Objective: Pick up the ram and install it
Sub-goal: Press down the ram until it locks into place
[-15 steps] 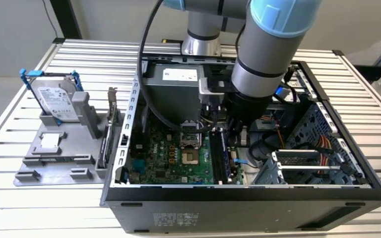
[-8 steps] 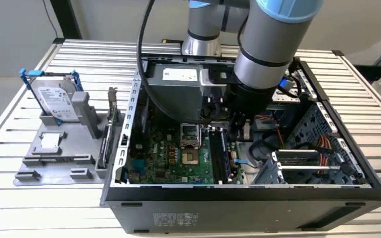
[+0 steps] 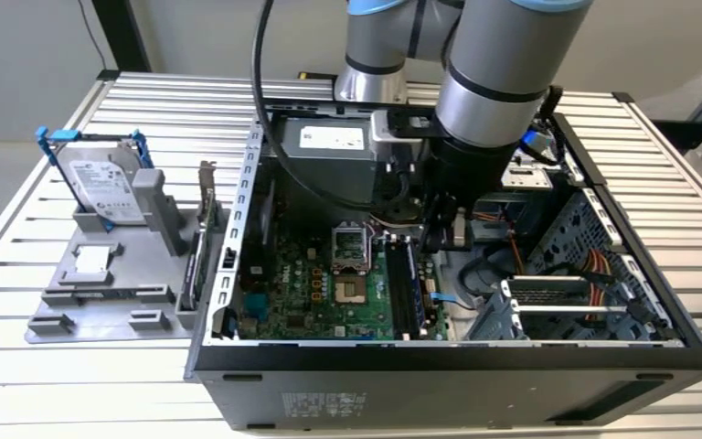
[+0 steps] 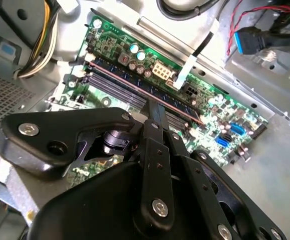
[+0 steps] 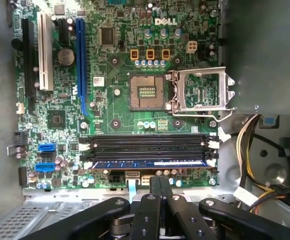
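The ram (image 5: 150, 163) is a thin bluish stick lying in the motherboard memory slot closest to the board's edge, beside the other long black slots (image 5: 150, 145). In the second wrist view the ram (image 4: 185, 111) runs slantwise across the green board. My gripper (image 5: 160, 181) is shut, its black fingers pressed together with nothing between them. Its tip (image 4: 154, 106) hovers right over the middle of the ram; I cannot tell whether it touches. In the exterior view the gripper (image 3: 439, 240) reaches down inside the open computer case (image 3: 449, 352).
An open CPU socket (image 5: 147, 92) sits beyond the slots. Bundled cables (image 5: 255, 150) and a metal drive cage (image 3: 558, 306) crowd one side. The power supply (image 3: 326, 146) stands at the case's back. Outside, at the exterior view's left, a grey fixture (image 3: 107, 274) carries a blue-framed hard drive (image 3: 101, 187).
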`<move>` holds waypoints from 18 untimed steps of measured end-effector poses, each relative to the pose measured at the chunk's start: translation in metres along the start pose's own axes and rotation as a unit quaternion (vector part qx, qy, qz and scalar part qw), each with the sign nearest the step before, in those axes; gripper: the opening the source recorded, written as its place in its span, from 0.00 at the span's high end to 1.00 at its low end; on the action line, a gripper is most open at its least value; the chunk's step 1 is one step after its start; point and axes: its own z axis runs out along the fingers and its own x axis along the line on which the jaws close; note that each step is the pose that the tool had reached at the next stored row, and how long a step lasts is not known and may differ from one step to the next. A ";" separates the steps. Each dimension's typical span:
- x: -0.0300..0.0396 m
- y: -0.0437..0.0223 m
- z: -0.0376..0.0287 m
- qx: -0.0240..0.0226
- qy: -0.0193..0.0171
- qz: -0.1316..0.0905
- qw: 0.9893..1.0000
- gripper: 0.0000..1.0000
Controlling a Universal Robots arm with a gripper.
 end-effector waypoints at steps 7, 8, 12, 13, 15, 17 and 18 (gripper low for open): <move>-0.0002 0.0001 -0.0156 0.000 0.000 0.000 1.000 1.00; -0.0002 0.0002 -0.0183 0.000 0.000 0.000 1.000 1.00; -0.0003 0.0003 -0.0285 0.000 0.000 0.000 1.000 1.00; -0.0004 0.0003 -0.0301 0.000 0.000 0.000 1.000 1.00; -0.0004 0.0003 -0.0344 0.000 0.000 0.000 1.000 1.00; -0.0004 0.0003 -0.0383 0.000 0.000 0.000 1.000 1.00; -0.0004 0.0003 -0.0399 0.000 0.000 0.000 1.000 1.00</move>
